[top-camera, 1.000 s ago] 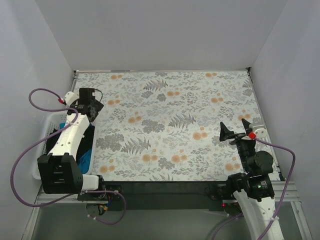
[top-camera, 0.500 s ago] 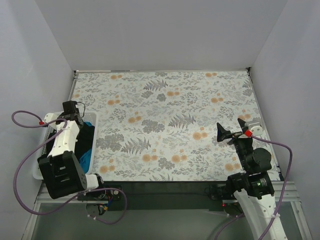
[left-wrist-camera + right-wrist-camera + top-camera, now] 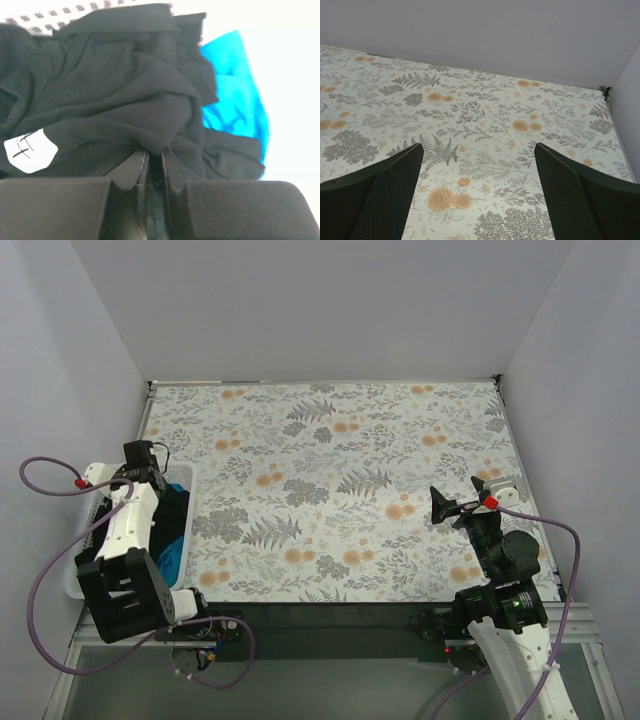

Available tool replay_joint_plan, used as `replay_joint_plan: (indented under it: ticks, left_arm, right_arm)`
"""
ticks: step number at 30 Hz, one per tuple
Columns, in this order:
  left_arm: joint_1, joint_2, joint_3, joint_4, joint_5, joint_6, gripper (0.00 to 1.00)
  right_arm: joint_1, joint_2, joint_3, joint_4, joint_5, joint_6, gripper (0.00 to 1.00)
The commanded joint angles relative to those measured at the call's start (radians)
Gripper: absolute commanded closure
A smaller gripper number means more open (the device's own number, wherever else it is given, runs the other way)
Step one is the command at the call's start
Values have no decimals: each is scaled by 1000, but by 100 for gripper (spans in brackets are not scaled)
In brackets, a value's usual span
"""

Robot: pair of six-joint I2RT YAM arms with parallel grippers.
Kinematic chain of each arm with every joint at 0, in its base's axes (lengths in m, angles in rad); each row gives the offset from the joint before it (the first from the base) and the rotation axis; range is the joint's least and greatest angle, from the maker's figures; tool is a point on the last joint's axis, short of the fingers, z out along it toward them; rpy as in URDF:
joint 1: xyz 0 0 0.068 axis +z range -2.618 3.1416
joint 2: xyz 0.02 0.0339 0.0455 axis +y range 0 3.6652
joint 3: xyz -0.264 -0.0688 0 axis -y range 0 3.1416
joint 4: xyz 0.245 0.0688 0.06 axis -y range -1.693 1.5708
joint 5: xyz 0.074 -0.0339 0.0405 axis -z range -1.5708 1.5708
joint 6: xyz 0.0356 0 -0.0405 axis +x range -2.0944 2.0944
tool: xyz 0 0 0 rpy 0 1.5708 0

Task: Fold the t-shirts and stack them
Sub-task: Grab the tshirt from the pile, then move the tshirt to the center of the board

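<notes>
Where black t-shirt bunches, left tool pinches its fold, right tool agape.

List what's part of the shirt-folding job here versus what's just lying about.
Job:
black t-shirt
teal t-shirt

Just there:
white lattice basket holding both shirts
floral table cover

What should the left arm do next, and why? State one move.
Probably lift straight up. The left gripper is shut on a fold of the black t-shirt, which lies bunched in the basket beside the teal t-shirt. Raising it should free it for carrying to the table.
</notes>
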Motion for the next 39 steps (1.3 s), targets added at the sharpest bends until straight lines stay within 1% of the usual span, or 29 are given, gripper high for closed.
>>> replay_joint_plan:
  ticks: [1, 4, 5, 7, 8, 10, 11, 13, 14, 15, 16, 18, 19, 21, 22, 24, 26, 27, 28, 29, 30, 31, 32, 34, 35, 38, 39]
  left_arm:
    - [-57, -93, 117, 23, -77, 48, 100]
    - [-188, -112, 191, 22, -126, 93, 100]
    - [-274, -109, 243, 23, -158, 105, 100]
    - [-398, -97, 295, 26, -171, 146, 100]
    - [-432, -87, 345, 34, -170, 166, 100]
    - [-503, -63, 410, 34, -171, 217, 100]
    - [-585, -34, 476, 43, -185, 240, 100]
    - [-661, 3, 537, 63, -191, 307, 100]
    - [-722, 46, 580, 63, -186, 346, 100]
    - [-753, 64, 652, 65, -159, 364, 100]
    - [-826, 84, 689, 75, -147, 389, 100]
    - [-906, 126, 758, 150, -93, 479, 100]
    - [-983, 138, 780, 176, -72, 504, 100]
    - [-1051, 179, 823, 222, -47, 557, 100]
    - [-1109, 192, 855, 238, -23, 577, 100]
    - [-1150, 216, 864, 253, -9, 619, 99]
    - [-1180, 224, 817, 281, 50, 633, 96]
    - [-1183, 224, 789, 291, 76, 633, 90]
    - [-1187, 217, 712, 317, 131, 628, 58]
    - [-1187, 213, 674, 327, 146, 613, 39]
    - [-1187, 207, 638, 331, 154, 561, 28]
    - [-1187, 192, 610, 333, 160, 526, 22]
    - [-1187, 175, 549, 336, 168, 497, 16]
    - [-1187, 113, 486, 365, 162, 431, 14]
    - [-1187, 91, 414, 373, 147, 414, 14]
    - [-1180, 19, 303, 371, 151, 329, 14]
    - [-1171, 3, 273, 365, 159, 302, 15]
  right_arm:
    - [7, 12, 3, 39, -7, -8, 2]
    - [6, 18, 3, 39, -7, -6, 2]
    - [7, 18, 3, 39, -7, -6, 2]
    - [7, 22, 4, 39, -7, -6, 2]
    - [7, 22, 4, 38, -7, -5, 2]
    - [6, 24, 4, 38, -6, -5, 2]
    - [6, 24, 6, 38, -7, -3, 2]
    - [7, 28, 6, 36, -9, -3, 2]
    - [6, 32, 7, 37, -9, -1, 2]
    - [7, 32, 9, 38, -9, -1, 2]
    - [7, 32, 9, 36, -9, 0, 2]
    - [7, 33, 11, 36, -4, 0, 2]
    - [6, 33, 11, 36, -1, 0, 2]
    - [7, 35, 15, 33, 5, 0, 2]
    - [7, 36, 18, 30, 10, 5, 2]
    - [7, 41, 29, 21, 25, 15, 2]
    - [7, 48, 35, 15, 16, 15, 2]
    - [6, 55, 47, 2, 8, 15, 2]
    - [7, 67, 55, -4, -1, 15, 2]
    - [7, 76, 63, -11, -18, 49, 2]
    - [6, 84, 69, -27, -27, 58, 2]
    - [7, 102, 83, -33, -39, 63, 2]
    - [7, 114, 89, -39, -90, 69, 2]
    - [7, 162, 109, -53, -153, 68, 2]
    - [7, 186, 118, -58, -185, 92, 2]
    - [6, 312, 165, -108, -149, 167, 2]
    - [7, 390, 179, -126, -147, 187, 2]
